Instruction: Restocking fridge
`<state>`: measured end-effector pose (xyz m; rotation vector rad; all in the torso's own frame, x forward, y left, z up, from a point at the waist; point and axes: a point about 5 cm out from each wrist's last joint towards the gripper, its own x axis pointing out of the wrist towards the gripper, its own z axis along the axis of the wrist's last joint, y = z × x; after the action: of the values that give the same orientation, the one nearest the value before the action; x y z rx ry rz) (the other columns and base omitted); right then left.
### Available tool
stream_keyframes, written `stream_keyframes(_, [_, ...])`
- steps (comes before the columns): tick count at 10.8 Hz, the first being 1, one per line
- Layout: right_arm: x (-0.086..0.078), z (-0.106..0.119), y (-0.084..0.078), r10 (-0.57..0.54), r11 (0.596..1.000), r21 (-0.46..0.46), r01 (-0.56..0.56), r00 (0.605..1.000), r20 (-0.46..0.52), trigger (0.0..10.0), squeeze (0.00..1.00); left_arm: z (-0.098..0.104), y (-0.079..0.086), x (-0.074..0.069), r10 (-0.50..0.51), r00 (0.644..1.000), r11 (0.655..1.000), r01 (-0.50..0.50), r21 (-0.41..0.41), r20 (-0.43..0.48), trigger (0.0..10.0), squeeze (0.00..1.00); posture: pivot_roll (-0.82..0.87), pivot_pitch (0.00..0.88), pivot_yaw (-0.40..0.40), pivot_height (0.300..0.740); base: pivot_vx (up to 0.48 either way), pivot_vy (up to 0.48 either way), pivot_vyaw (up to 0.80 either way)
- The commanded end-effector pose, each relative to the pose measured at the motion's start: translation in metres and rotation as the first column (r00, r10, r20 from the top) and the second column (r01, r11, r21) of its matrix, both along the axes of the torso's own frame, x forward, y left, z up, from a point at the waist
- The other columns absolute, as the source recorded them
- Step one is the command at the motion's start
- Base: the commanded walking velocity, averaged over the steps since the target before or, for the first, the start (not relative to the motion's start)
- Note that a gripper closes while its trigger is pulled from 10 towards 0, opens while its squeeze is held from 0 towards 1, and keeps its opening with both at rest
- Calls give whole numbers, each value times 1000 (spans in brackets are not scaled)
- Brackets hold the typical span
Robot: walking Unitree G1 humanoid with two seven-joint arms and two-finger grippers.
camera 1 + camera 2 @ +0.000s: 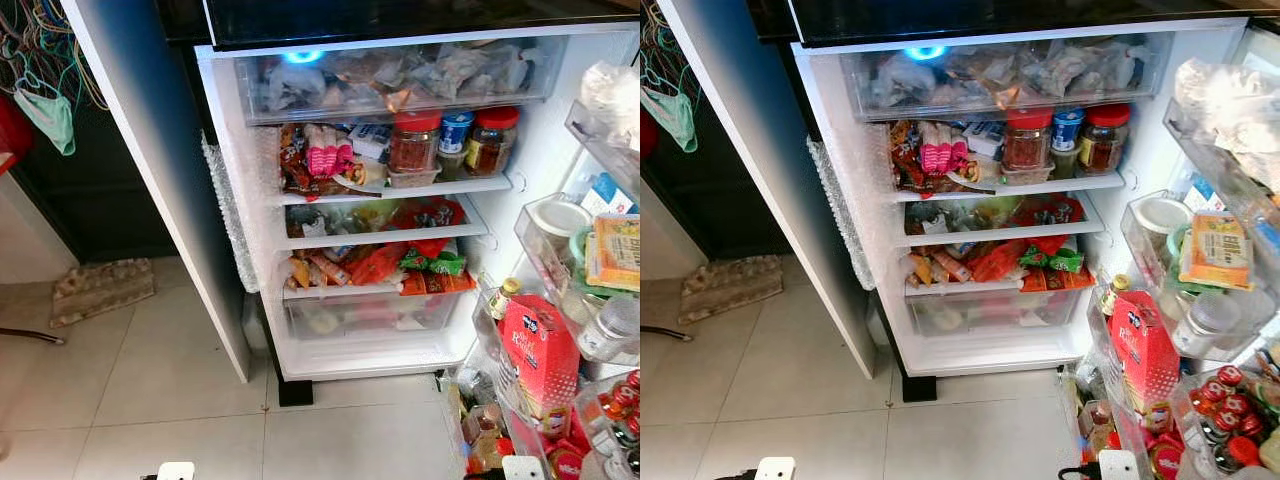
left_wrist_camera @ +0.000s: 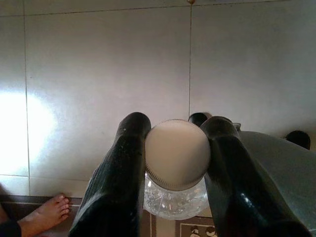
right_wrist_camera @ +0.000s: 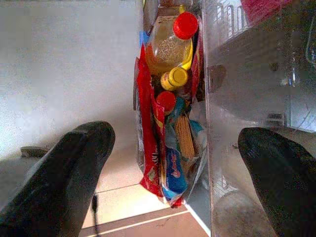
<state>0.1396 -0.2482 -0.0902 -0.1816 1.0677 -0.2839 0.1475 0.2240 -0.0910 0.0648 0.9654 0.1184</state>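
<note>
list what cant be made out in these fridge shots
- Jar in the left gripper: contents hidden by its beige cap, left wrist view.
- Top drawer: contents blurred behind frosted plastic, eye views.
- Red carton in the door: print too small to read.
- Right gripper: open, finger bases cut off by the frame edge.

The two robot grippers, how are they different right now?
The left gripper is shut on a clear plastic jar with a beige lid, above the tiled floor; the right gripper is open and holds nothing. The right gripper points at the packed fridge door bin. Both have two long black fingers.
</note>
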Motion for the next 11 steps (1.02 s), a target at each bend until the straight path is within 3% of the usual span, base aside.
stream_keyframes(1, [-6,-1,-3,-6,1000,-13,6,1000,-25,10000,0,0,3,-3,7,1000,1000,-7,4,-4,10000,0,-95,0,33,740,0,0,0])
stream_keyframes(6, [-5,1,-11,-2,999,-42,1,1000,-27,10000,0,0,4,-3,4,1000,1000,-4,6,-4,10000,0,-94,0,39,740,0,0,0])
stream_keyframes(11, [-5,20,-59,-51,984,-168,52,999,9,10000,0,0,4,-2,-2,1000,1000,2,9,-3,10000,0,-99,0,40,740,0,0,0])
